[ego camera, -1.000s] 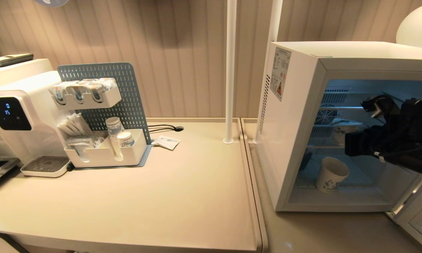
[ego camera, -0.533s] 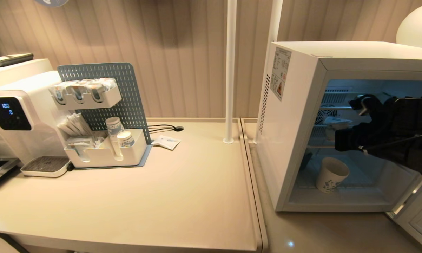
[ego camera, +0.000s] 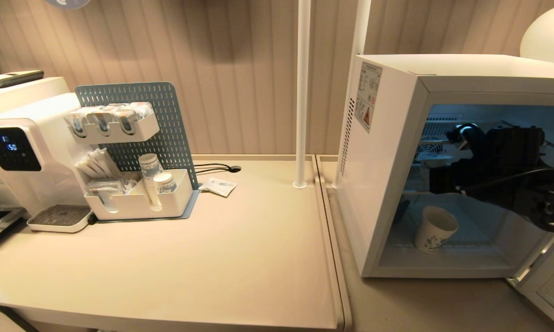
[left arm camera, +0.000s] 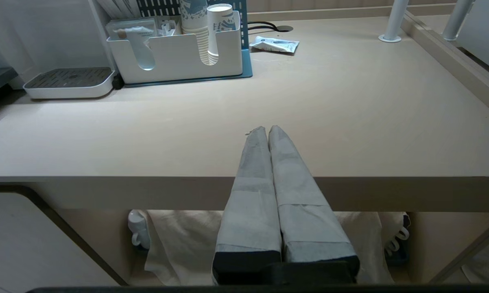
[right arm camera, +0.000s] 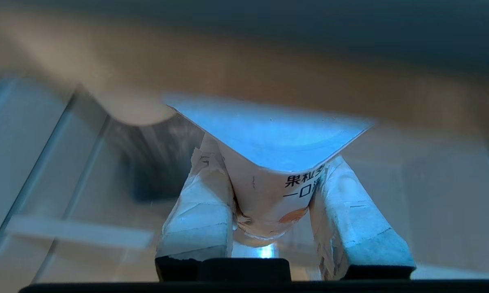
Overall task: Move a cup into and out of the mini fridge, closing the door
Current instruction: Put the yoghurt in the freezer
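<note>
Right gripper [right arm camera: 271, 211] clamps foil-lidded tub [right arm camera: 269, 162] – wrist view and head view show it, cup [ego camera: 434, 229] below

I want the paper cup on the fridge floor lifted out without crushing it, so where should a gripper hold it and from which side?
Probably across the middle of the cup's side wall, coming in through the fridge's open front. It stands upright with its wider mouth up, so fingers below the rim should not slip off. It sits near the left wall, and the right gripper is already shut on a small tub above.
</note>
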Tool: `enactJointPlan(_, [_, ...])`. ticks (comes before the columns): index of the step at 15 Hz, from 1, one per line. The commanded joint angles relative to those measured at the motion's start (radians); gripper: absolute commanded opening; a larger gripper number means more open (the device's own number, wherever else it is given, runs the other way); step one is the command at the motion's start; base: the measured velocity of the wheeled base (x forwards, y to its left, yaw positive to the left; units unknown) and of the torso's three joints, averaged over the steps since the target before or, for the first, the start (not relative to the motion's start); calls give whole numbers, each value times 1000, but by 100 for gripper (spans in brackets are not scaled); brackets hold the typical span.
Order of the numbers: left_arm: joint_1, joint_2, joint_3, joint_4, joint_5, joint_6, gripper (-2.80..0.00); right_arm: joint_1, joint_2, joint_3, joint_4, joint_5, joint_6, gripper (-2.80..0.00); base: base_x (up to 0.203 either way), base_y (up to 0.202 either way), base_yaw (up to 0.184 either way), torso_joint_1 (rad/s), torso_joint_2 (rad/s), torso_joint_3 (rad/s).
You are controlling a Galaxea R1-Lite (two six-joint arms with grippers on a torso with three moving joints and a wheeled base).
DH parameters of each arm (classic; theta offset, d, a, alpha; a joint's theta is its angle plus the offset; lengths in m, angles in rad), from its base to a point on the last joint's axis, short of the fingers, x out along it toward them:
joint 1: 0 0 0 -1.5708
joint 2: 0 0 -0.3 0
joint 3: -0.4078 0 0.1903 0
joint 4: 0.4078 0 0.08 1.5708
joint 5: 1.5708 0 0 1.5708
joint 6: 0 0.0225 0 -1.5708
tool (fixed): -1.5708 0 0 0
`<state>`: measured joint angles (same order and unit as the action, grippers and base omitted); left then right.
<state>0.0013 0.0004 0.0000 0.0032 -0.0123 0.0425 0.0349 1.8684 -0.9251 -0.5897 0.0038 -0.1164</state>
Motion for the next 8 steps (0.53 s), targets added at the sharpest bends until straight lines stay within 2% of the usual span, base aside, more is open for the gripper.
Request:
enactJointPlan(1, [0, 0, 0, 0, 0, 0, -280, 0, 22, -11, -16, 1, -2, -280, 0, 0, 0, 0, 0, 0])
enactJointPlan(6, [0, 0, 0, 0, 0, 0, -280, 0, 9, -18, -25, 2, -3, -280, 0, 0, 0, 0, 0, 0])
enactJointPlan(7, [0, 0, 0, 0, 0, 0, -280, 0, -2, -16, -24, 3, -3, 0, 0, 0, 0, 0, 0, 0])
enactJointPlan(8, [0, 0, 0, 0, 0, 0, -280, 0, -10, -12, -24, 4, -3, 0, 0, 0, 0, 0, 0, 0])
